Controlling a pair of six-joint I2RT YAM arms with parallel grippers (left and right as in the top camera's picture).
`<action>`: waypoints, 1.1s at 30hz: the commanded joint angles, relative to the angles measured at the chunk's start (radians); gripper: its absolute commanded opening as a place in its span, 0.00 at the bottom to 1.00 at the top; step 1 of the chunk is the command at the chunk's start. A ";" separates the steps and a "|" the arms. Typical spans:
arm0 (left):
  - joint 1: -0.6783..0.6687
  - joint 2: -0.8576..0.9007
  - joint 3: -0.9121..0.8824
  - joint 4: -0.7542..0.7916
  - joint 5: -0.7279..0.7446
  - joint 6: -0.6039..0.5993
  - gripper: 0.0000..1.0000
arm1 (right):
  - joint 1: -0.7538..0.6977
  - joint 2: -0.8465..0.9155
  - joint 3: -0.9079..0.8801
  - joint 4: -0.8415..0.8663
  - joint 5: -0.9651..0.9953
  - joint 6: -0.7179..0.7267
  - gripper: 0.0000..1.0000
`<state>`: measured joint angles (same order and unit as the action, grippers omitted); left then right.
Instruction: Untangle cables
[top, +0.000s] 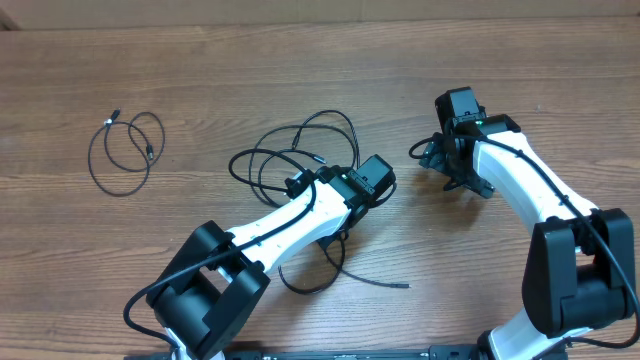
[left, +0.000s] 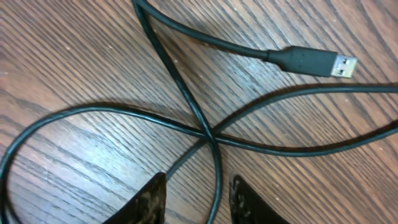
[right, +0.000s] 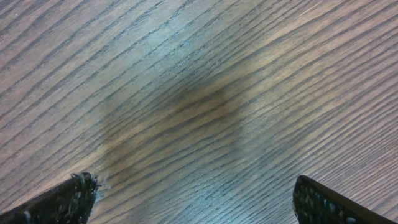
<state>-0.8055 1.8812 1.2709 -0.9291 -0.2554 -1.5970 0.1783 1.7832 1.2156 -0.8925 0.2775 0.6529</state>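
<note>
A wood-grain table (top: 300, 40) carries a small looped cable (top: 125, 150) at far left, well apart from a larger tangle of black cables (top: 300, 140) at center. The left gripper (left: 196, 196) sits low over the tangle, narrowly parted, one strand running between its fingers, a USB plug (left: 314, 62) nearby. At right, the right gripper (right: 196, 208) gapes wide above bare wood.

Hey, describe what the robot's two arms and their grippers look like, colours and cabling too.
The left arm and right arm have white shells with chunky black joints and bases. A thick black cable runs along each. A boxy black camera sits at each wrist. The left gripper and right gripper have dark, scuffed, wedge-shaped fingers.
</note>
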 joint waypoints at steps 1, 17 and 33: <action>0.001 -0.021 0.016 -0.013 -0.041 0.005 0.34 | 0.000 -0.015 0.014 0.001 0.017 -0.003 1.00; 0.001 -0.021 0.016 -0.135 -0.014 0.004 0.26 | 0.000 -0.015 0.014 0.001 0.017 -0.003 1.00; 0.000 -0.021 0.016 -0.410 0.377 0.006 0.70 | 0.000 -0.015 0.014 0.001 0.017 -0.003 1.00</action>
<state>-0.8055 1.8809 1.2716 -1.3064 0.1226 -1.5929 0.1783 1.7832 1.2156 -0.8921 0.2771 0.6533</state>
